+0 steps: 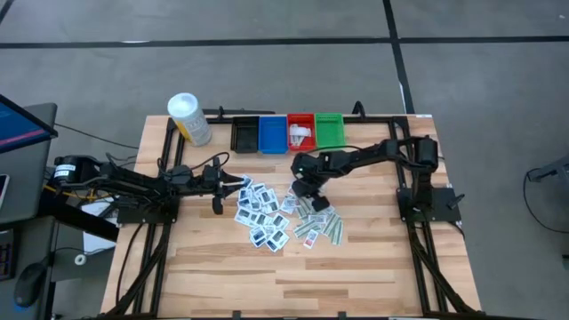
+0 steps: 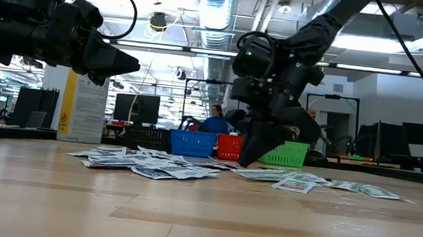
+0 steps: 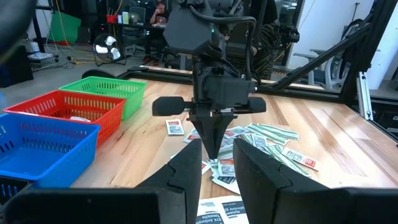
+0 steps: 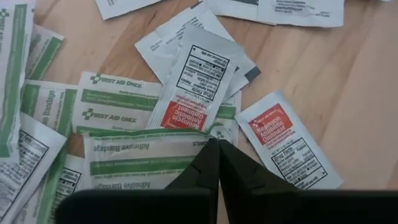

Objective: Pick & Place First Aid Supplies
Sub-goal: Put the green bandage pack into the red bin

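Small flat white and green-striped first aid packets (image 1: 277,216) lie scattered mid-frame; the right gripper (image 4: 217,154), fingers pressed together, touches a green-striped adhesive bandage strip (image 4: 144,159).

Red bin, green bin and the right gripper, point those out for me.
red bin (image 1: 300,142), high view, front rim.
green bin (image 1: 329,132), high view, bare floor.
right gripper (image 4: 218,147), right wrist view, where its shut fingertips meet.

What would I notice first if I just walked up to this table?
A messy heap of little first aid packets in the middle of the wooden table. The right claw pokes down into it, pinched shut over a green bandage strip. Behind sits a row of colourful bins.
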Motion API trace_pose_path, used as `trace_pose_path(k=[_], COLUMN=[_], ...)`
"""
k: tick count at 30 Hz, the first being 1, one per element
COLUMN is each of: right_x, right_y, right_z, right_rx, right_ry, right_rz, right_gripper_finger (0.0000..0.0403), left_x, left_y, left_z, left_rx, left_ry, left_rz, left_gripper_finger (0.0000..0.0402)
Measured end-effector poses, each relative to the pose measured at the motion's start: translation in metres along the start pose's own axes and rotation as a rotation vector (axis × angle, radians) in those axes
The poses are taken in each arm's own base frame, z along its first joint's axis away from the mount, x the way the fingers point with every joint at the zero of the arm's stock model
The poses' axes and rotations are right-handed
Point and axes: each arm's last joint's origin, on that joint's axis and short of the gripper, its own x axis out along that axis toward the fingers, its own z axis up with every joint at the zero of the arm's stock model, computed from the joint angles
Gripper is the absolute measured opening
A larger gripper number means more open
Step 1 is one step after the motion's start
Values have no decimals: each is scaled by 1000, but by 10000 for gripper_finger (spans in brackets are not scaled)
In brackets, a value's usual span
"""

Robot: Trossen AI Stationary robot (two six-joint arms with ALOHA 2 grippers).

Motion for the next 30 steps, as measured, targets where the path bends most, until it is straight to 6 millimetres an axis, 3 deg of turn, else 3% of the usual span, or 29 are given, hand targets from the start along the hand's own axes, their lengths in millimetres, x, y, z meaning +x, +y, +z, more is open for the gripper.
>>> trace_pose_path(k=[18, 30], right_x=[-26, -54], right_y=[-16, -53], right_z=[27, 34], right_rx=[-37, -13], right_ry=[103, 138], right_rz=[-21, -243], right_gripper_finger=[0, 0], left_x=[0, 0], left_y=[0, 0], left_z=[0, 0], left_rx=[0, 0], left_ry=[2, 5], left_rz=[0, 0], left_gripper_finger=[93, 93])
